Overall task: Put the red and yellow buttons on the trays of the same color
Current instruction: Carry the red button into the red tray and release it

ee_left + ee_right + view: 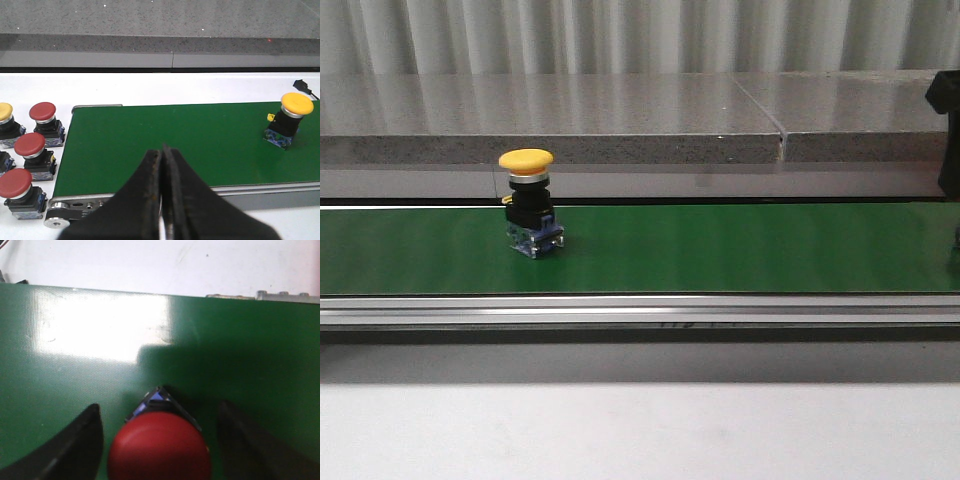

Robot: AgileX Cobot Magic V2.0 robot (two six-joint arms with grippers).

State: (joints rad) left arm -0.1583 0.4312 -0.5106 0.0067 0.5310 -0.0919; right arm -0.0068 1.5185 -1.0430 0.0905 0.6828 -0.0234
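Conveyor belt (720,250) served as the landmark: a green strip running across the front view, with a yellow button (528,200) standing upright on it toward its left part, cap up, base flat on the belt. No trays showed in any picture.

In the right wrist view, the right gripper (160,440) hung over the belt with its fingers spread wide and a red button (159,447) sitting between them, neither finger touching the cap. The button's blue base corner peeked out just beyond the cap, resting on the belt. The step in hand looked like the pickup of this red button. To do it well, the gripper would want to come low enough that the fingers meet the black body under the domed cap, since the smooth cap could slip out, and the button seemed roughly centred, so an even squeeze should not tip it.

The left gripper (162,200) was pressed closed with nothing between its fingers, held off the near edge of the belt. Beside the belt's end stood three spare red buttons (31,150) and one with a yellow cap (5,117).
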